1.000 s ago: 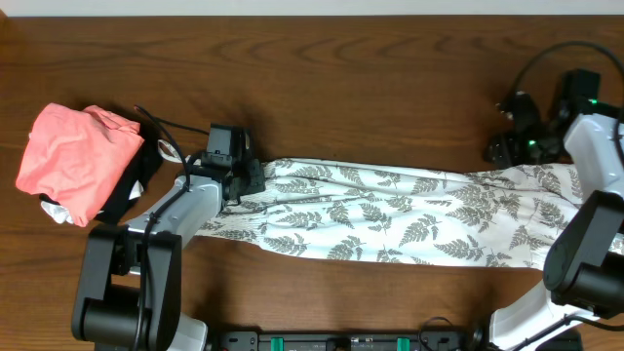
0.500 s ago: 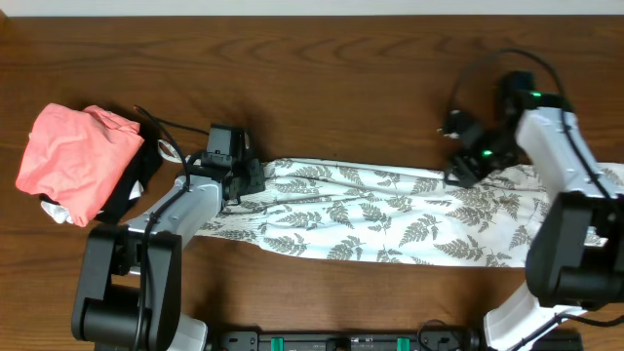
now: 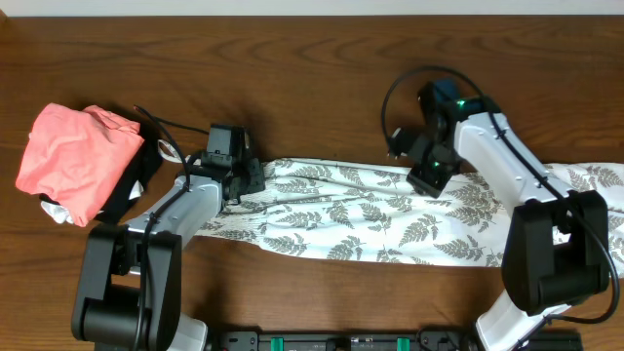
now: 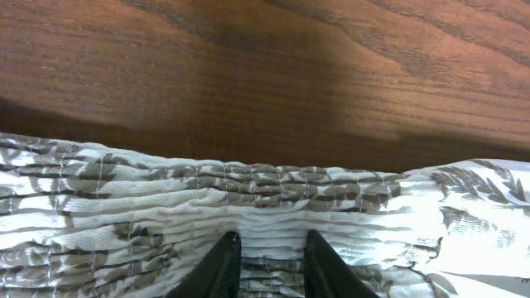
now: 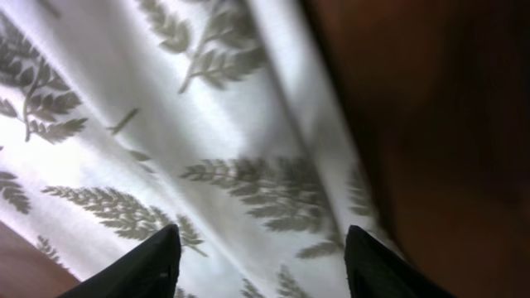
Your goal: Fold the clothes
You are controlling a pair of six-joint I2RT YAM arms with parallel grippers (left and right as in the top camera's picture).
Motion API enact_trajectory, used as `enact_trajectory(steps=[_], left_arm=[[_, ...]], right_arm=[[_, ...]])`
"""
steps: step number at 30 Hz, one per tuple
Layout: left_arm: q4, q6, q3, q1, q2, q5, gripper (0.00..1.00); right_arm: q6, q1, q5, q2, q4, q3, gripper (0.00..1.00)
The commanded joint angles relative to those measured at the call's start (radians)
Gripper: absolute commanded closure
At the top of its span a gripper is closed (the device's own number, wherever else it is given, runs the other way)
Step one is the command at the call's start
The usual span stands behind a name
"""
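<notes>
Currently: thin white fern-printed fabric garment [image 3: 370, 219] lies stretched lengthwise across the brown wooden table [image 3: 312, 88], running from left of centre to the right edge, rumpled along its length. Left gripper [image 3: 249, 183] sits at the garment's gathered left end. The wrist view shows its fingertips [image 4: 225, 258] narrowly parted and set on the shirred band, with the fabric flat between them and nothing pinched. Right gripper [image 3: 426, 178] hangs over the garment's far edge near mid-length, jaws spread wide, released, fern print beneath. Salmon-pink bundled cloth [image 3: 78, 156] lies at far left on a black cloth [image 3: 134, 190], off the garment's left end.
</notes>
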Motion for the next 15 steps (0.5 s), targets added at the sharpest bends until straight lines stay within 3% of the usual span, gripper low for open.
enact_trajectory(steps=[1,15], left_arm=[[0.002,-0.002,0.002,0.007,0.016,-0.02,0.73],[0.006,-0.002,0.002,0.007,0.016,-0.019,0.72]], right_arm=[[-0.005,0.048,0.022,-0.001,-0.002,-0.05,0.4],[0.079,0.122,0.159,-0.001,0.066,-0.111,0.44]])
